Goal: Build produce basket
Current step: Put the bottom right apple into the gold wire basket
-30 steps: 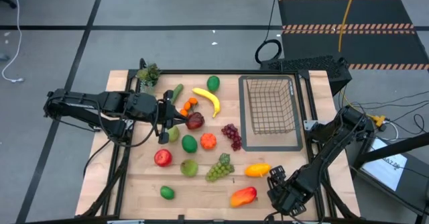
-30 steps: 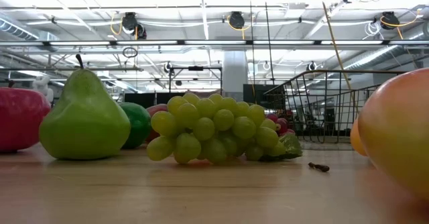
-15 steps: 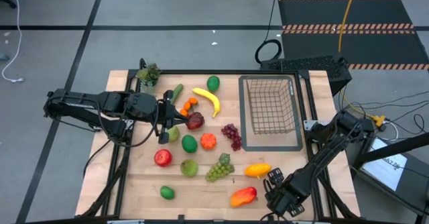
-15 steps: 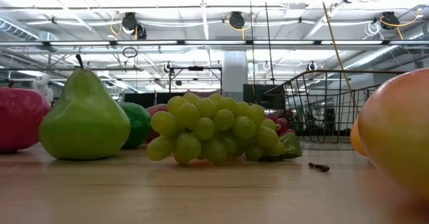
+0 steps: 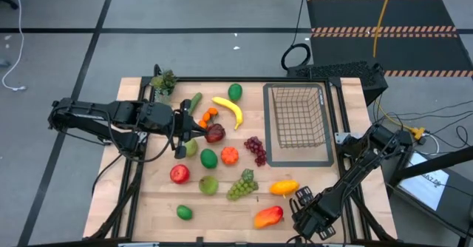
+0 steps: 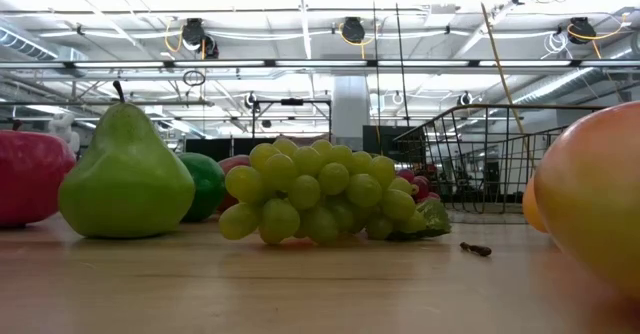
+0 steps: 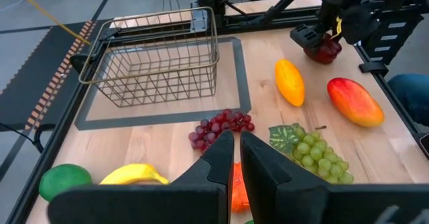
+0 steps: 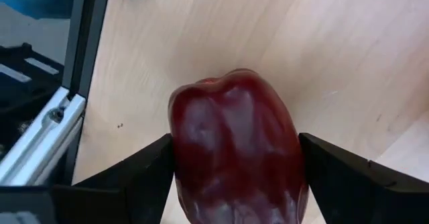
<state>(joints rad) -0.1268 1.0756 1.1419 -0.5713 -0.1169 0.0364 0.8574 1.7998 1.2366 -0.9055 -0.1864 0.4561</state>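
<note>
My right gripper [image 5: 304, 200] stands near the table's near right corner, pointing down, shut on a dark red bell pepper [image 8: 234, 163]. The left wrist view shows that gripper [image 7: 320, 39] over the pepper [image 7: 326, 51]. My left gripper [image 7: 236, 142] is shut and hovers over the produce at the table's left middle [image 5: 183, 134], touching nothing. The wire basket [image 5: 299, 114] stands on the wood inside a flat grey outline [image 5: 295, 160] at the far right. Banana [image 5: 229, 110], purple grapes [image 5: 256, 149], green grapes [image 5: 242, 185], mango [image 5: 268, 216] and other fruit lie loose on the wood. My right gripper has the dark red bell pepper pinched between its two fingers, one on each side [image 8: 175, 158] of the fruit's widest part. The fingers [image 8: 144, 177] come from above, pointing down. The pepper's lobed end faces the camera; in the left wrist view it seems to rest on the table.
A yellow-orange fruit [image 5: 284, 187] and the mango lie just left of my right gripper. A green pear [image 6: 125, 179], red apple [image 5: 179, 174] and lime [image 5: 184, 212] lie near left. A small potted plant [image 5: 163, 81] stands at the far left corner. Black frame rails [image 5: 341, 121] border the table.
My right gripper has sunk a little and shifted slightly toward the table's near edge. The left arm and the loose fruit have kept still.
</note>
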